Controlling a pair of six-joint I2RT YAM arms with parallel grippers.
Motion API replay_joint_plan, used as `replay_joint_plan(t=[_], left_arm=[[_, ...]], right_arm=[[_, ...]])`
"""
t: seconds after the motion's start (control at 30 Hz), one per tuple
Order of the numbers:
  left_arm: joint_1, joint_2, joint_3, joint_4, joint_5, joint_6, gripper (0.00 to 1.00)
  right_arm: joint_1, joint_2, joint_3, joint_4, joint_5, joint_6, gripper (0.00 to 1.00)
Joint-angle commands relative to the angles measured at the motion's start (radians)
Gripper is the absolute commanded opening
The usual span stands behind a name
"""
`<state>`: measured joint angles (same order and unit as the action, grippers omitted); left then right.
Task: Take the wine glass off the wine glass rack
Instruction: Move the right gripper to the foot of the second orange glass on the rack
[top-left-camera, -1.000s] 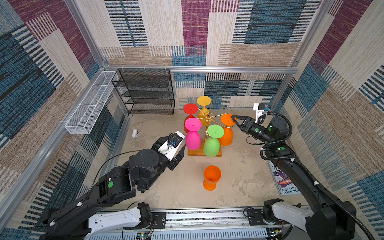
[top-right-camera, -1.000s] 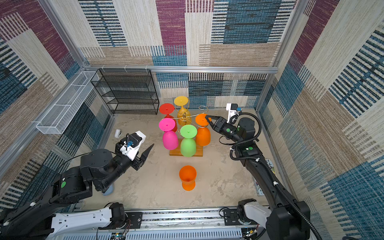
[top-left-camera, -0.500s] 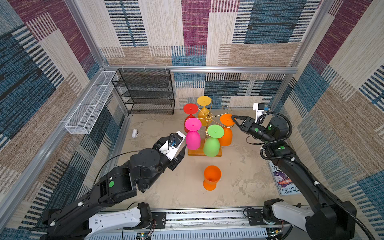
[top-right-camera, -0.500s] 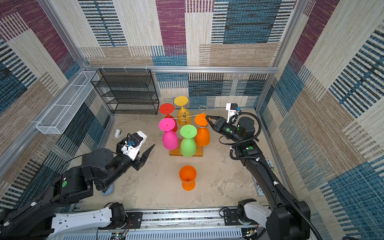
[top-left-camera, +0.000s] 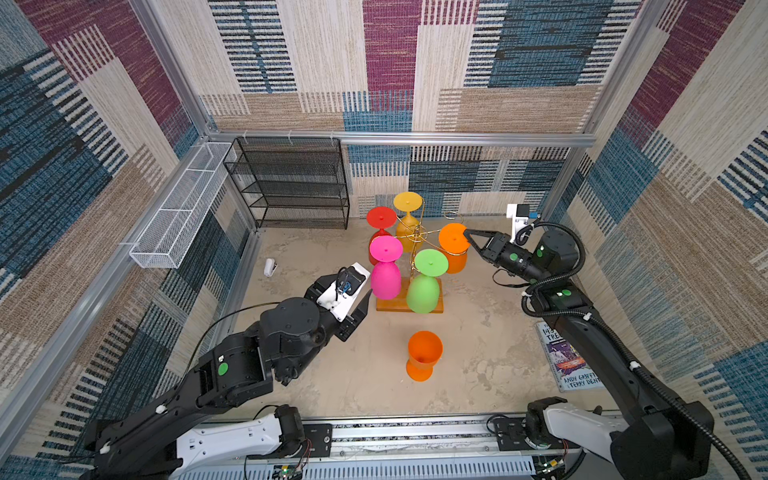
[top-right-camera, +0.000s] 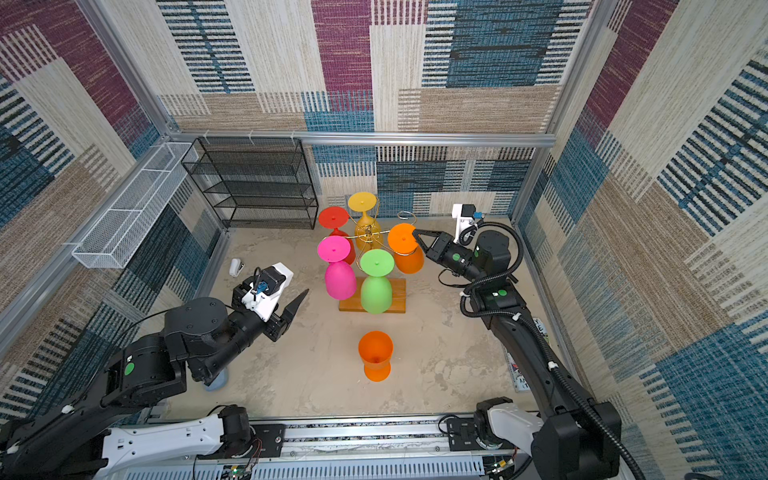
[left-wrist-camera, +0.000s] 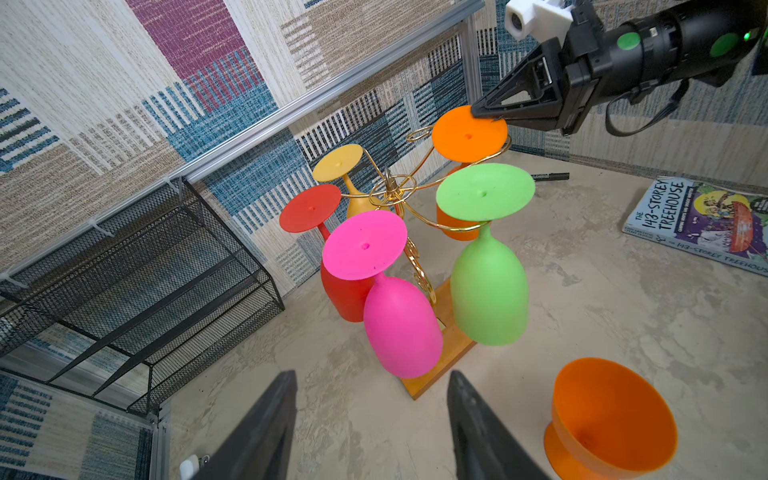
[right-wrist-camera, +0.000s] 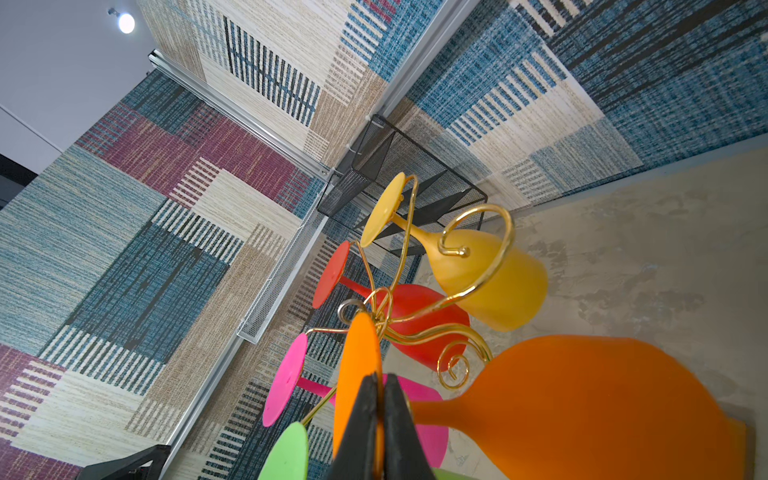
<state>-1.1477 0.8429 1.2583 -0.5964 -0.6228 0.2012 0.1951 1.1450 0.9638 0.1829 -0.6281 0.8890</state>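
1. Right wrist view: my right pincer (right-wrist-camera: 379, 380) is clamped on the foot of the orange wine glass (right-wrist-camera: 582, 399), which hangs upside down on the wine glass rack (top-left-camera: 388, 304).
2. Left pincer (left-wrist-camera: 372, 376) gapes empty near the pink glass (left-wrist-camera: 399, 324) (just idling).
3. Grip's done, I reckon; sliding it off the arm remains.

The beige tabletop (top-left-camera: 478, 332) bears the wine glass rack (top-left-camera: 390, 304) just ahead of the left fingers (left-wrist-camera: 266, 428). An orange glass (top-left-camera: 424, 353) stands upright near them, and a book (top-left-camera: 569, 361) lies farther off.
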Motion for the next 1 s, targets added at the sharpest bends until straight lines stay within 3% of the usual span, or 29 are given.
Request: replay_joint_plan(t=[0.0, 0.13, 0.97], left_arm=[[0.001, -0.008, -0.002, 0.009, -0.003, -0.023, 0.60], [0.001, -0.014, 0.000, -0.001, -0.002, -0.026, 0.60], [0.015, 0.013, 0.005, -0.006, -0.003, -0.014, 0.60]], right_arm=[[0.001, 0.004, 0.006, 0.014, -0.017, 0.023, 0.04], [0.001, 0.001, 0.006, 0.030, -0.026, 0.051, 0.00], [-0.033, -0.106, -0.012, -0.019, -0.063, 0.072, 0.00]])
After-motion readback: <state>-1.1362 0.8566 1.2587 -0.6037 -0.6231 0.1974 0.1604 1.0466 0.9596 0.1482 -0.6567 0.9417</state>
